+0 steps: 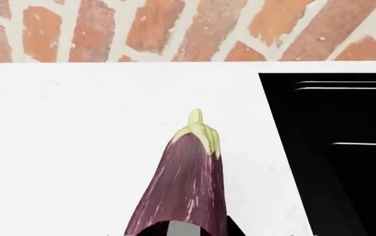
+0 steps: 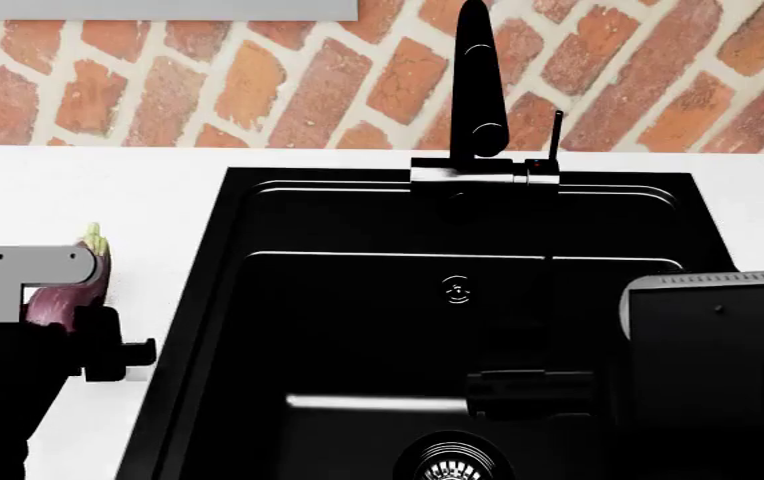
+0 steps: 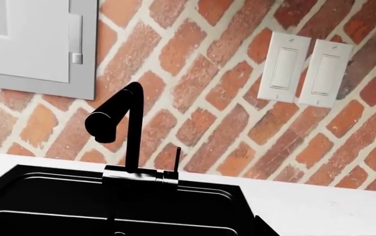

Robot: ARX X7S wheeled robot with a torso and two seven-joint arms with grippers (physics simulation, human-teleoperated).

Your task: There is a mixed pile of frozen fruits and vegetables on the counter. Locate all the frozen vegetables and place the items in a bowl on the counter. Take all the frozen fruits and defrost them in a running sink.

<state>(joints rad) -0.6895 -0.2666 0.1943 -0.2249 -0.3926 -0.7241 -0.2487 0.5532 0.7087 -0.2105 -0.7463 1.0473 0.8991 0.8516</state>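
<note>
A glossy purple eggplant (image 1: 184,187) with a pale green stem cap sticks out of my left gripper (image 1: 181,232), which is shut on it above the white counter (image 1: 76,147). In the head view the eggplant (image 2: 73,285) and left gripper (image 2: 59,312) sit left of the black sink (image 2: 355,300). The sink's edge (image 1: 332,147) also shows in the left wrist view. My right gripper (image 2: 522,392) hangs over the basin as a dark shape, and its jaws cannot be read. The bowl, the frozen fruits and the rest of the pile are out of view.
A tall black faucet (image 2: 478,90) stands at the sink's back rim, against a brick wall. A round metal drain (image 2: 452,462) sits low in the basin. Two white wall switches (image 3: 306,73) and a grey cabinet panel (image 3: 30,44) hang above the counter (image 3: 319,206).
</note>
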